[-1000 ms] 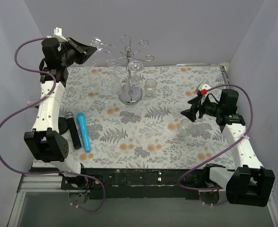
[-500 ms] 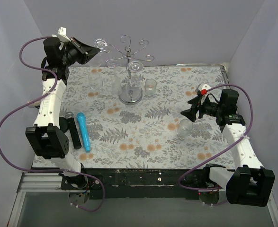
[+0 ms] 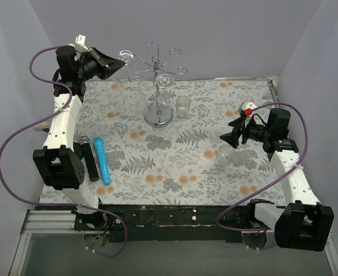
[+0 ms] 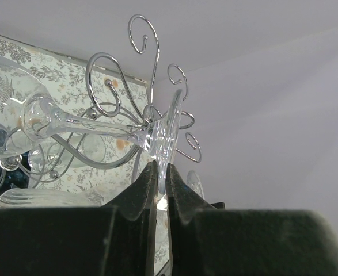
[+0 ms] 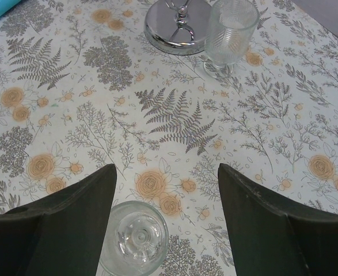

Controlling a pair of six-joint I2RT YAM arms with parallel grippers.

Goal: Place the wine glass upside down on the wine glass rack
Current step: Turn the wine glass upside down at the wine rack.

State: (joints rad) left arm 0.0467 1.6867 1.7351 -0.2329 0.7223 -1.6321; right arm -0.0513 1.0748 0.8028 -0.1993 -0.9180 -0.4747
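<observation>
One shift since a second ago: carries wine glass [image 4: 39, 115], foot clamped in left pincer [image 4: 160, 172], nearer left curl of wine glass rack [image 3: 157, 119]. Looks not yet hooked, hard to tell. Keeps right pincer [image 5: 166, 172] spread wide above a second glass [image 5: 133, 238] on counter [image 5: 174, 115].
</observation>
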